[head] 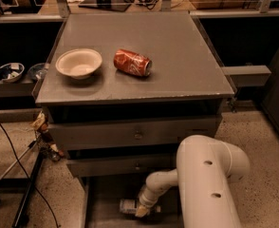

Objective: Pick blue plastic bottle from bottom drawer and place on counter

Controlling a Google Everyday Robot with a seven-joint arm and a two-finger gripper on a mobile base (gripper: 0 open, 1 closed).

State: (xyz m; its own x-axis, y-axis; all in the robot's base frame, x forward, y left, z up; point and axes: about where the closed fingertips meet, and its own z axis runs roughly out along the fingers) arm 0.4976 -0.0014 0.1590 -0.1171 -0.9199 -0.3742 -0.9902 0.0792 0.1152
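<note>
Your gripper (142, 212) is low in the bottom drawer (101, 198), at the end of the white arm (210, 184) that bends down from the right. It sits right against the blue plastic bottle (128, 205), but you cannot tell how wide it stands or whether it has hold of the bottle. That drawer is pulled out, and the bottle is the only thing you can see in it. The bottle lies on its side under the gripper, touching it or nearly so. It looks small and clear with a pale label; the gripper covers its middle. Straight above the gripper are two more drawers (130, 134), both pushed in, each with one round knob. Higher again and well clear of the gripper is the counter (177, 56). It carries one pale bowl (79, 63) up and to the left, and one dented red can (132, 62) on its side just right of the bowl. By count you have one bottle, one can, one bowl and three drawers.
</note>
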